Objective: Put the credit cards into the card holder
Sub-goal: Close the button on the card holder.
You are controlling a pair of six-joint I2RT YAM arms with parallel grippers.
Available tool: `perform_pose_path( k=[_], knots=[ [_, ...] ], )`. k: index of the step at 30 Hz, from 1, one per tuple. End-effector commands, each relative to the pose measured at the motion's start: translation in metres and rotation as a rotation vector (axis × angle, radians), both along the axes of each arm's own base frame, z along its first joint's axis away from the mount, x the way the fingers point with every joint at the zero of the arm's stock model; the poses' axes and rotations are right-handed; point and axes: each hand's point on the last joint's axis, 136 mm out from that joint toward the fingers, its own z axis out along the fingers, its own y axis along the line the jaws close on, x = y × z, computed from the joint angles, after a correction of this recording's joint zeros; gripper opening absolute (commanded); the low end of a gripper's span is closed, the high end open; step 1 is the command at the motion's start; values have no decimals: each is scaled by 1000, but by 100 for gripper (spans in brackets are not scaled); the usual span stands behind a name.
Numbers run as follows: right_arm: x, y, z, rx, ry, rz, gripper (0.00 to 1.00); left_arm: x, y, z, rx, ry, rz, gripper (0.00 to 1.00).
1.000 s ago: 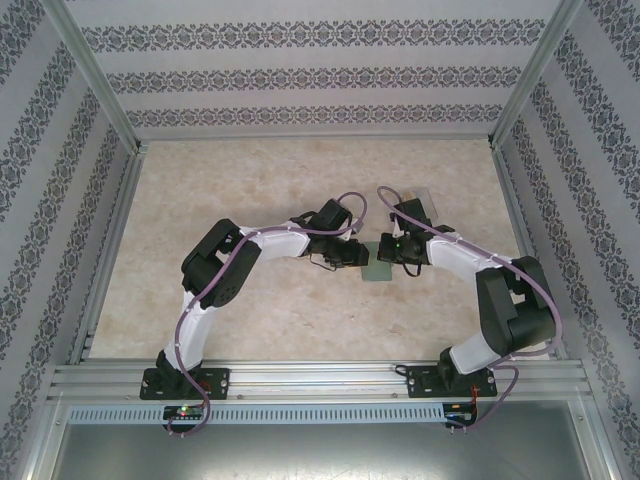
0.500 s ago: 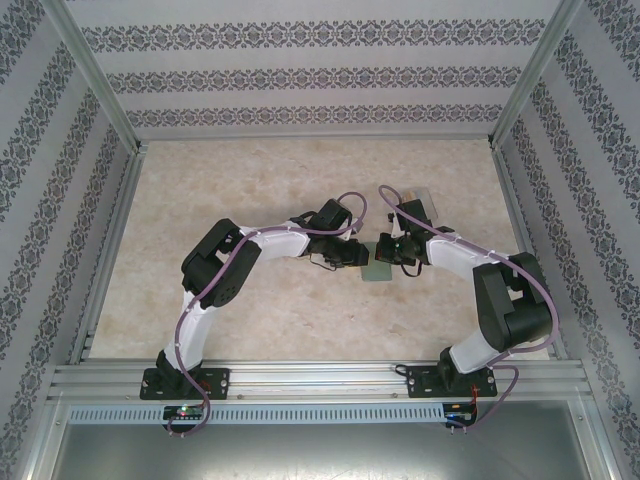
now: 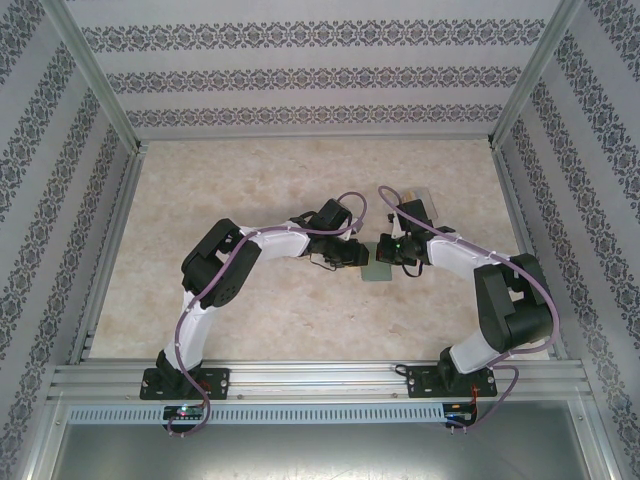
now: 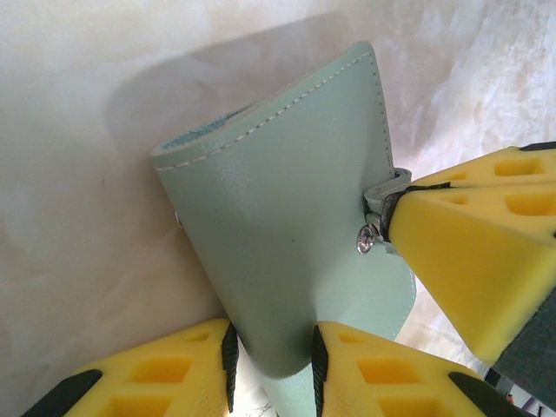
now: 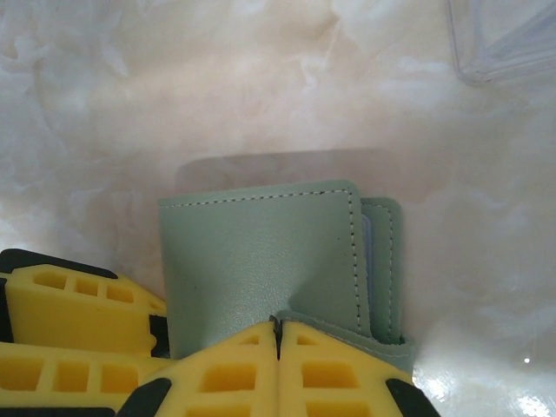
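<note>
The card holder (image 3: 377,266) sits in the middle of the surface (image 3: 250,180), right between the two arms. It is folded over, so what is inside is hidden. I cannot tell if a card is in it.

The left gripper (image 4: 271,349) comes at it from the left. It pinches one edge of the card holder between its yellow fingers. The right gripper (image 5: 278,335) comes from the right. Its fingers are pressed together on the little strap with the snap dot. Both grippers are touching the card holder, so neither one is nearer.

The folded back of the card holder is on the left arm's side. The side that opens, with the strap, faces the right arm. I think the strap has to be pulled off to the right while the left gripper holds the body.

A clear case (image 5: 504,43) lies just behind the right gripper, apart from the card holder.
</note>
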Motion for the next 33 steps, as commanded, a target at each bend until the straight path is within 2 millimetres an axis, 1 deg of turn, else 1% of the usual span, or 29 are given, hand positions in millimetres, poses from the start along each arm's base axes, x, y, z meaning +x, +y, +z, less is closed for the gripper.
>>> perform_pose_path(
  k=[1,9,14,21,26,33],
  knots=[
    [-10,-2,-6,2,38,14,0,-13,-3,-22,17,69,-23,31],
    [-15,1,-15,-23,59,38,0,-14,-3,-22,14,70,-23,31],
    [-18,-2,-11,-50,48,53,0,-14,-3,-22,13,71,-22,31],
    [-21,0,-17,-64,62,68,0,-13,-4,-22,12,71,-22,31],
    [-22,4,-16,-73,59,85,0,-15,-4,-22,12,72,-24,31],
    [-27,0,-17,-111,64,98,0,-14,-4,-21,12,70,-21,31]
  ],
)
